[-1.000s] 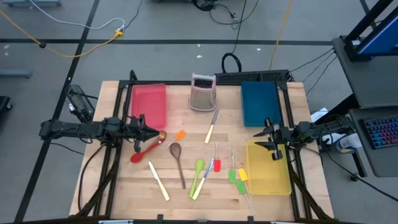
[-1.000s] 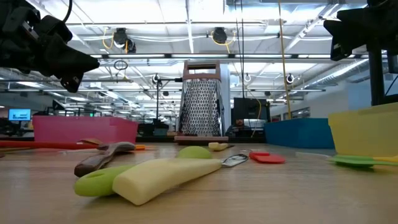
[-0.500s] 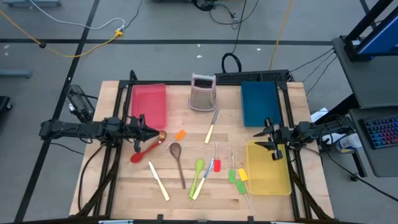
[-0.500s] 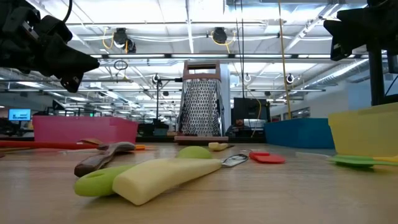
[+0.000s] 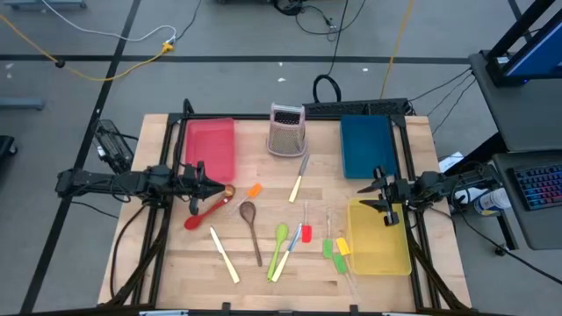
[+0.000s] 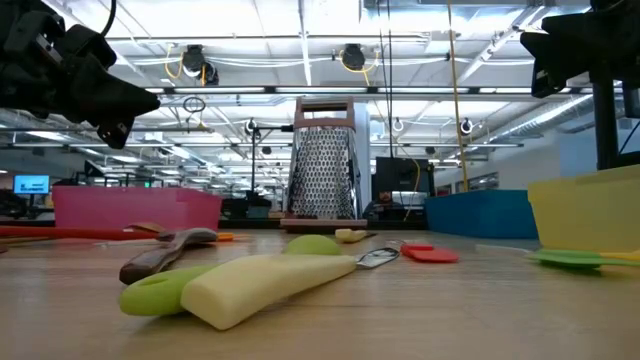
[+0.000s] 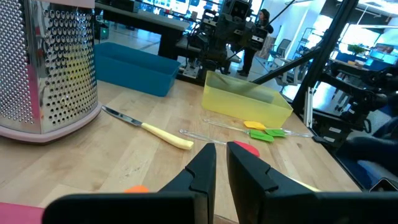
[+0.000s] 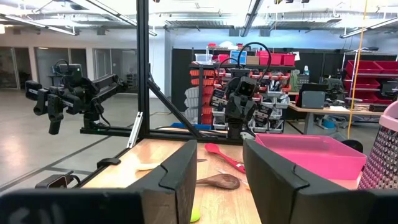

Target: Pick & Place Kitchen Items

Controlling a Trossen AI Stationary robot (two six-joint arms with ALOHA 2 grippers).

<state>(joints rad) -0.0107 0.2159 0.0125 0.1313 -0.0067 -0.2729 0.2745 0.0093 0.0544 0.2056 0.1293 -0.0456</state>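
L hand [image 5: 211, 188] hovers over the wooden table [image 5: 263, 268] just by the long red plastic spoon [image 5: 205, 213], fingers nearly together w/ a thin gap, nothing held. Spoon lies at abt 5 o'clock from it, long axis running 2 to 8 o'clock, handle end nearest the hand. R hand [image 5: 375, 196] waits at the yellow tray's [image 5: 386, 250] 12 o'clock edge, fingers apart, empty. L arm is clearly nearer, so likely its pick. Other utensils lie scattered mid-table.

Overhead view straight down, tabletop-level view across, wrist views facing each other, all sharing the grater [image 5: 286, 130].
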